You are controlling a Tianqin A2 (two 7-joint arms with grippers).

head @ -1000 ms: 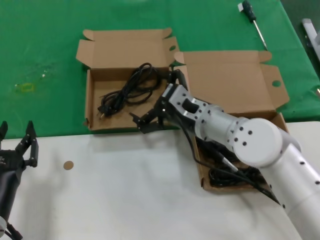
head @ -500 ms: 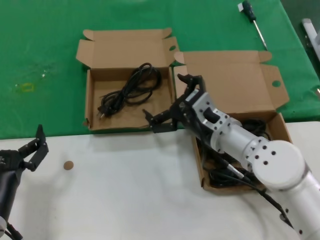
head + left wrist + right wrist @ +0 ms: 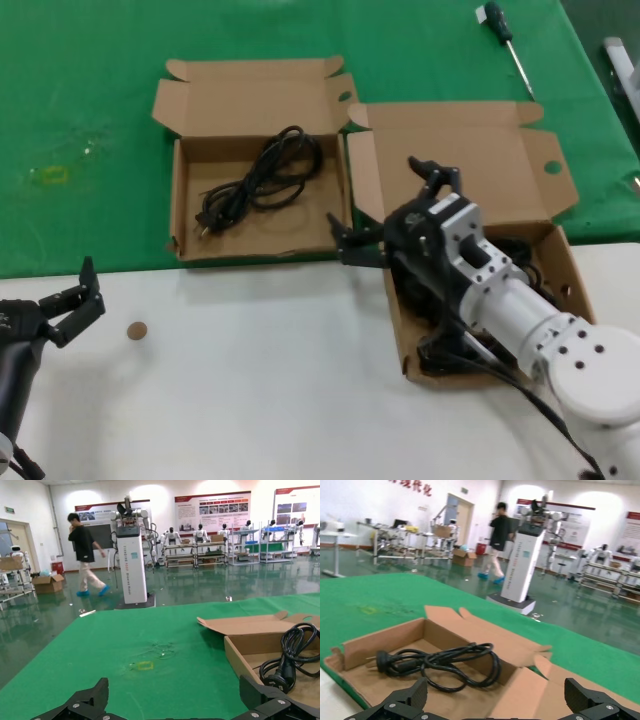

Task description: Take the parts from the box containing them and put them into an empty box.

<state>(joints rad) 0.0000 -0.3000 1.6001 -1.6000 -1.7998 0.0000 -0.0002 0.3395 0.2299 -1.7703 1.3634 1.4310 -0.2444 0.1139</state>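
One black power cord (image 3: 262, 180) lies looped in the left cardboard box (image 3: 188, 205), the one with the narrower lid; it also shows in the right wrist view (image 3: 440, 665) and the left wrist view (image 3: 295, 655). The larger right box (image 3: 480, 160) holds more cords (image 3: 521, 252), mostly hidden under my right arm. My right gripper (image 3: 390, 205) hovers open and empty over the seam between the two boxes, its fingers (image 3: 415, 696) spread wide. My left gripper (image 3: 66, 303) waits open over the white table at the near left.
A black-handled screwdriver (image 3: 505, 35) lies on the green cloth at the far right, with a grey object (image 3: 622, 60) beside it at the edge. A small brown disc (image 3: 136, 330) sits on the white table near my left gripper. A yellowish mark (image 3: 50, 175) stains the cloth.
My right gripper has pulled back to the right, from over the left box's near corner toward the right box, staying open and empty. My left gripper shifted slightly right.
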